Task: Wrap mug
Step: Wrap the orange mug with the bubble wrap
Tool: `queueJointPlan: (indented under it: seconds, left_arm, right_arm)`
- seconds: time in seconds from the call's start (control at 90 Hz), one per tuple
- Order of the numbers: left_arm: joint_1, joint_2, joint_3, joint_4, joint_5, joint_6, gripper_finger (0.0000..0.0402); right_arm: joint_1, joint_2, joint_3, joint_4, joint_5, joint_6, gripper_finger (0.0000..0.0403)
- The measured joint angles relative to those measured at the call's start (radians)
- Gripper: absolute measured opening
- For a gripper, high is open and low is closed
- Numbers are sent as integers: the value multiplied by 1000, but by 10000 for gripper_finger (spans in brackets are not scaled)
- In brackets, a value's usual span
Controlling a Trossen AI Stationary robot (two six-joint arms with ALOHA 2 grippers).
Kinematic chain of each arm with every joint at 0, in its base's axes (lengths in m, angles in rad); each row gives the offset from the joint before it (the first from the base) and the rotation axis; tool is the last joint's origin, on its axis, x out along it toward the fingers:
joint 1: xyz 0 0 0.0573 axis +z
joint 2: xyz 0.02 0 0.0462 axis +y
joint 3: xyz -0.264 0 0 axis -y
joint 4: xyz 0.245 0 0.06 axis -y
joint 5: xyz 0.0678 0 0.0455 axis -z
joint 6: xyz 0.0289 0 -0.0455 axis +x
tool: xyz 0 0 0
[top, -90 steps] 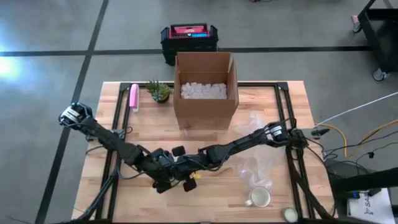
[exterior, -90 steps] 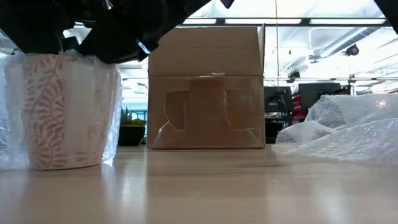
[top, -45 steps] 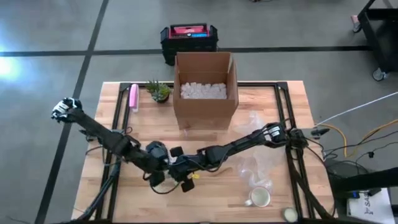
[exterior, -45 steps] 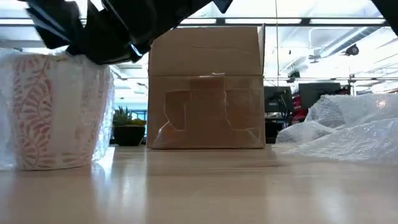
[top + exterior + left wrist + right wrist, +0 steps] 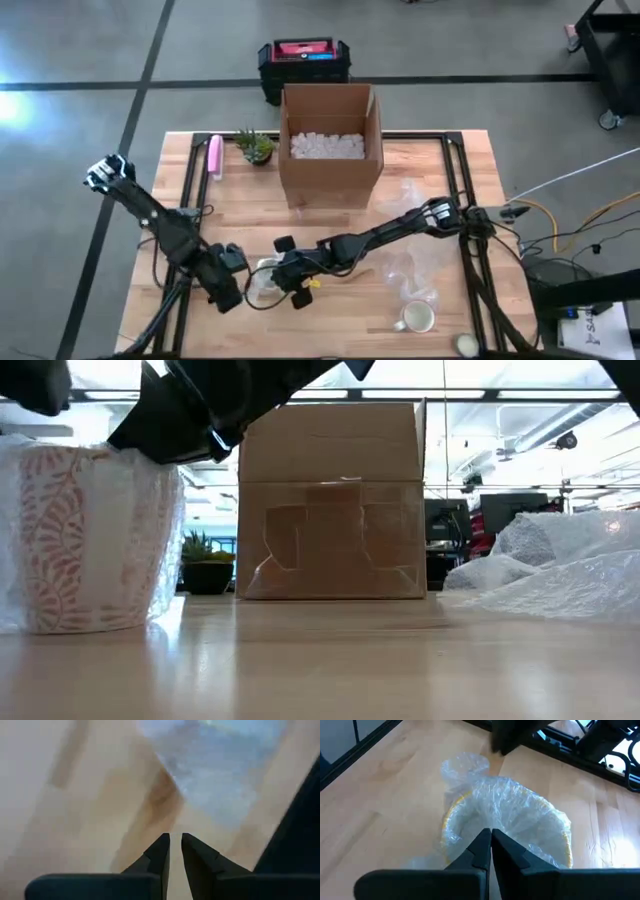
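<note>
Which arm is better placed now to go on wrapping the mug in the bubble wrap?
The right. Its tool is pinched shut on the bubble wrap directly over the mug. The left tool is beside the mug, shut on nothing, and would need to reach in first.

Wrapped mug (image 5: 264, 281) between both end effectors, before box (image 5: 330, 146)

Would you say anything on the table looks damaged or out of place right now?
The cardboard box looks scuffed: its front face has torn patches where the surface layer has peeled away. Loose bubble wrap sprawls over the table's right side near a bare mug. Nothing looks spilled.
</note>
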Motion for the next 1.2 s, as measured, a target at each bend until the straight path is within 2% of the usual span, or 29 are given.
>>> queueJointPlan:
  seconds: [0.178,0.244,0.478,0.867,0.989,1.2]
  left_arm:
    - [14,74,-6,234,-84,140,36]
    - [25,84,3,263,-127,198,36]
    - [41,68,55,263,-217,260,36]
    - [42,55,68,237,-240,272,36]
    - [42,32,106,209,-237,260,36]
    - [41,17,159,69,-255,240,36]
  right_arm:
    - [0,-1,-1,0,0,0,2]
    - [0,-1,-1,0,0,0,2]
    - [0,13,-9,-30,0,-7,2]
    - [0,10,-7,-30,0,-20,2]
    - [0,8,-5,-29,0,-19,2]
    - [-3,-2,-5,-68,8,-41,2]
